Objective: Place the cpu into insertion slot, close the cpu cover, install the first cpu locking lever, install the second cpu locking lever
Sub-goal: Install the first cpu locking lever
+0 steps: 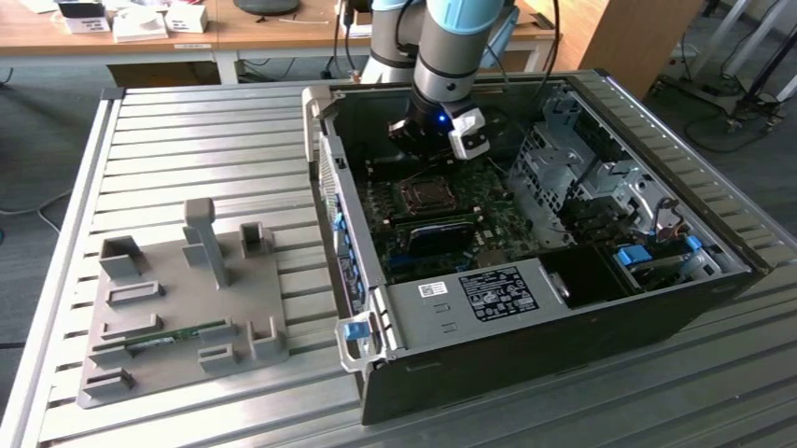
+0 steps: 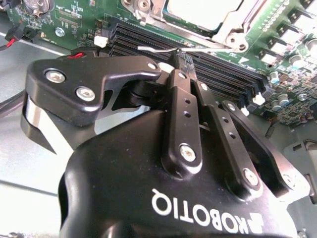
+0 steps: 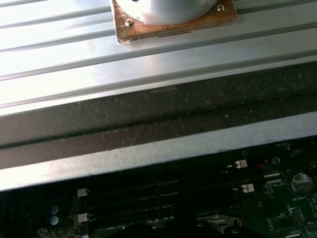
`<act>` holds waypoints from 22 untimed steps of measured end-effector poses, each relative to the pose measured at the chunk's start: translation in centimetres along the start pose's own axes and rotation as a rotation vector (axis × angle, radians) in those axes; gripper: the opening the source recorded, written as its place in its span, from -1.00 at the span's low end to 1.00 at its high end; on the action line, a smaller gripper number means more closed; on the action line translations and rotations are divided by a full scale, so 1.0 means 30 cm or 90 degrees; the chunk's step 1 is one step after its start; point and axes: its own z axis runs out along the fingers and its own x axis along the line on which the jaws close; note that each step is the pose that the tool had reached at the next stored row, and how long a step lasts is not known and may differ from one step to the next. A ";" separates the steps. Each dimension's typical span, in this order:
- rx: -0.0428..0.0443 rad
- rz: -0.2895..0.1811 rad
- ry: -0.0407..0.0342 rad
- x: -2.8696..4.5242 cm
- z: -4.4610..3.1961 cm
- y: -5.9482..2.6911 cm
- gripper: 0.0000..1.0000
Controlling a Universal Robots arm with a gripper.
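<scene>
Inside the open computer case [image 1: 373,308], my gripper [image 1: 430,133] hangs over the green board's far end, just beyond the cpu socket [image 1: 424,196]. In the second wrist view the gripper [image 2: 176,55] is shut, its black fingers [image 2: 182,106] pressed together. A thin silvery locking lever [image 2: 153,49] lies right at the tips; I cannot tell whether it is clamped or only touched. Past it the cpu [image 2: 203,9] shows its pale face in the socket, with the cpu cover [image 2: 237,30] lying flat around it.
Black memory slots [image 2: 223,74] run between the gripper and the socket. Drive cages [image 1: 585,177] fill the case on the exterior view's right. A grey fixture [image 1: 187,308] holding a memory stick [image 1: 162,341] rests on the slatted table. A coin battery [image 3: 302,181] sits on the board.
</scene>
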 end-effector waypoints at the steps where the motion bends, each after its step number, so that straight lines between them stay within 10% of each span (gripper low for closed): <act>1: 0.0000 0.000 0.0000 -0.001 0.000 0.000 -0.79; 22: -0.0001 0.000 0.0000 -0.016 0.014 0.000 -0.79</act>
